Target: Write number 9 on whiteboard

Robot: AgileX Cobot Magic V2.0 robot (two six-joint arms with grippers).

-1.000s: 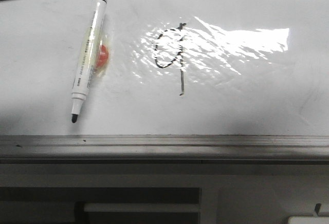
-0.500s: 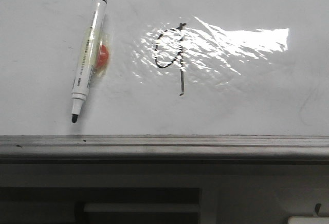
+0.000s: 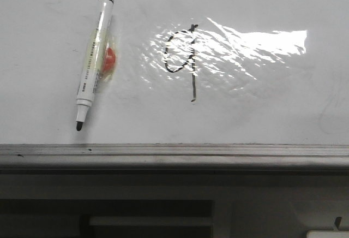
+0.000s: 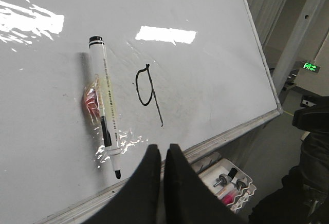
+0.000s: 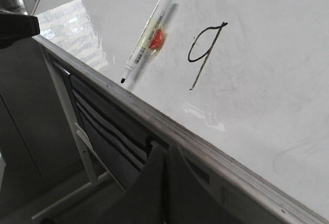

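The whiteboard [image 3: 262, 112] lies flat with a black number 9 [image 3: 184, 60] drawn near its middle, partly under glare. It also shows in the left wrist view [image 4: 145, 85] and the right wrist view [image 5: 205, 49]. An uncapped white marker [image 3: 94, 58] with a red blob taped to it lies on the board left of the 9, tip toward the grey edge rail [image 3: 174, 153]. My left gripper [image 4: 162, 149] is shut and empty, over the rail, apart from the marker [image 4: 104, 106]. My right gripper [image 5: 167, 149] is shut and empty, below the rail.
A white tray [image 4: 231, 183] with small parts and a pink item sits below the board's edge. A metal frame [image 5: 67, 111] and dark slats stand under the board. A grey post [image 4: 300, 34] stands beyond the board's corner.
A dark object at the top left corner of the front view a second ago has gone from sight. The marker and the 9 have not moved.
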